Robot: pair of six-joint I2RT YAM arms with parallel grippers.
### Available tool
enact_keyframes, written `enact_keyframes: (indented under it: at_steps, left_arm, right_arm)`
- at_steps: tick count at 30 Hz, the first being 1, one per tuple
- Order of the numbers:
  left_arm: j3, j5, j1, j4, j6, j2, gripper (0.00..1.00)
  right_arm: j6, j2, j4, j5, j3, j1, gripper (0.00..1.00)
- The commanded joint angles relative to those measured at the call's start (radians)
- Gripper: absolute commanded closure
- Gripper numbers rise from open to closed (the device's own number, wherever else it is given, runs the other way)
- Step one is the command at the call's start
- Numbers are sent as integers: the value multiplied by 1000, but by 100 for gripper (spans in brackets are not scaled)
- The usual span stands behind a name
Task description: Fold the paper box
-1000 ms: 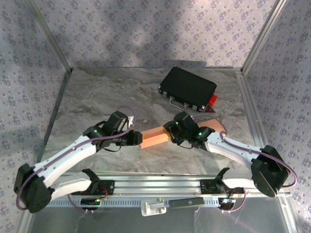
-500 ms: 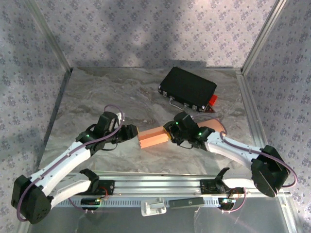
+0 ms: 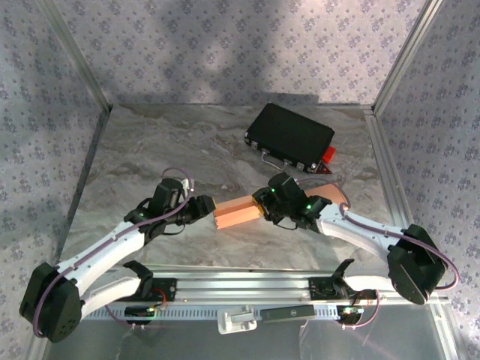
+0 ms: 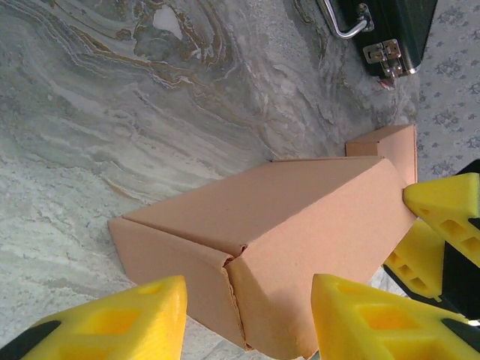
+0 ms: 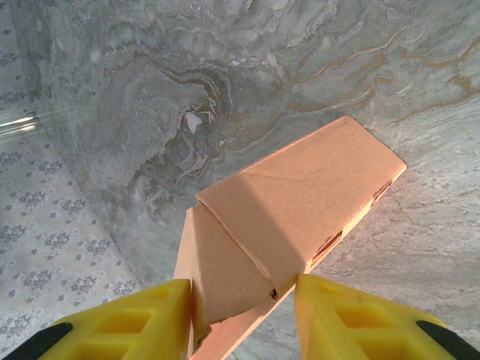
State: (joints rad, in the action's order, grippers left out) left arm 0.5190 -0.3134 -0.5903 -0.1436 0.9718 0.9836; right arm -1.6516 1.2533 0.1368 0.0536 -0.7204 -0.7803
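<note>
The marbled grey worktop (image 3: 150, 150) takes up most of what's in front of me, fenced on three sides by patterned walls. At the back right of it lies a black case (image 3: 291, 135), flat, with metal latches and a handle along its near edge and a red bit (image 3: 328, 154) poking out at its right corner.

Both arms reach in from the near edge and meet around the middle. The left arm (image 3: 105, 244) comes in from the left and the right arm (image 3: 360, 225) from the right, elbow bent.

Between them, roughly mid-worktop and well clear of the case, sits the paper box (image 3: 238, 212). It's tan cardboard, lying lengthwise from one hand to the other, with a seam at its left end where two flaps meet (image 4: 232, 262).

The right hand (image 3: 264, 204) is on the box's right end. From its wrist camera, the yellow fingers (image 5: 352, 315) press against either side of that end, so it is holding the box. The left hand (image 3: 204, 208) is at the opposite end, its yellow fingers (image 4: 142, 315) partly apart with the box's near corner between them. I can't tell whether they are pinching the cardboard or just framing it.
</note>
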Motion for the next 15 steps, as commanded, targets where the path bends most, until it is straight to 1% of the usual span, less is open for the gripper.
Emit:
enact_keyframes:
  at_steps: [1,15]
  left_arm:
    - [-11,-27,3,50,15,-14,56]
    - [-24,-34,-5,38,6,-34,57]
  right_arm:
    - [18,11,15,5,9,6,60]
    - [17,12,23,3,10,3,61]
